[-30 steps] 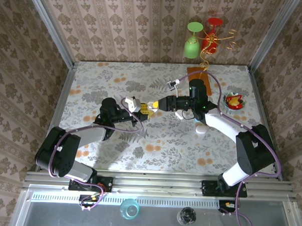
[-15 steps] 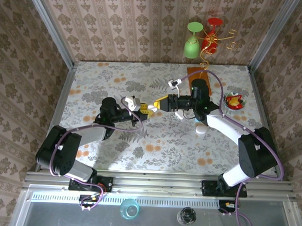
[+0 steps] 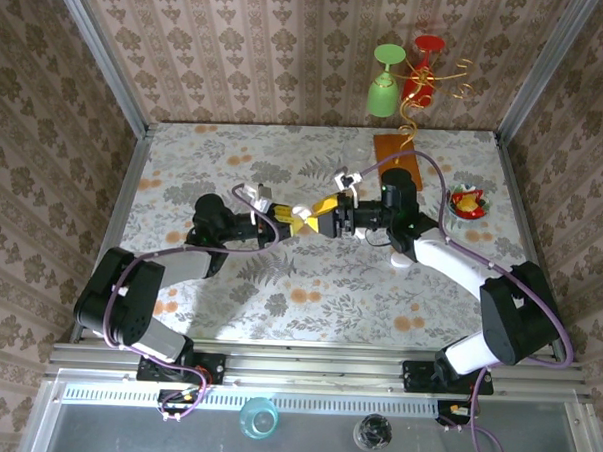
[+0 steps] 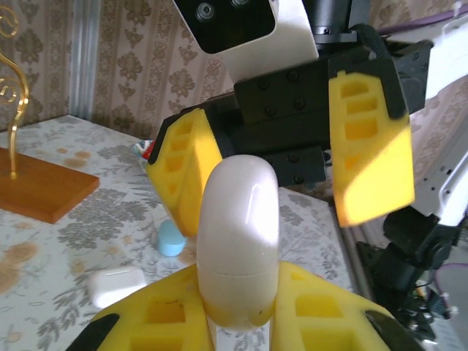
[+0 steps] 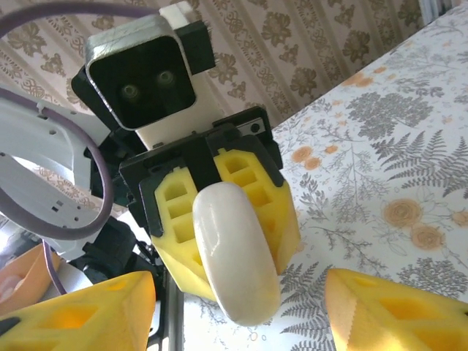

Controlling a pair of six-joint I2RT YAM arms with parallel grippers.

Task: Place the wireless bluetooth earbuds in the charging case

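Observation:
A white pebble-shaped charging case point(image 4: 238, 241) stands up out of my left gripper point(image 4: 238, 311), which is shut on its lower end. Its lid is closed. From above, the case point(image 3: 300, 219) hangs over the middle of the table between the two grippers. My right gripper point(image 5: 238, 335) faces it, open, with one yellow finger point(image 5: 80, 314) on each side of the case point(image 5: 238, 256) and a gap to both. The left gripper point(image 3: 282, 217) and right gripper point(image 3: 320, 216) meet nose to nose. The earbuds are hidden.
A white boxy case point(image 4: 117, 285) and a small teal piece point(image 4: 172, 239) lie on the table under the right arm. A wooden base point(image 3: 400, 150) with a gold wire stand holds a green glass point(image 3: 385, 85) and a red one at the back. A small bowl point(image 3: 468, 203) sits far right.
The right gripper has stayed close to the left gripper, and its fingers still flank the case. The left arm stayed about where it was, still holding the case.

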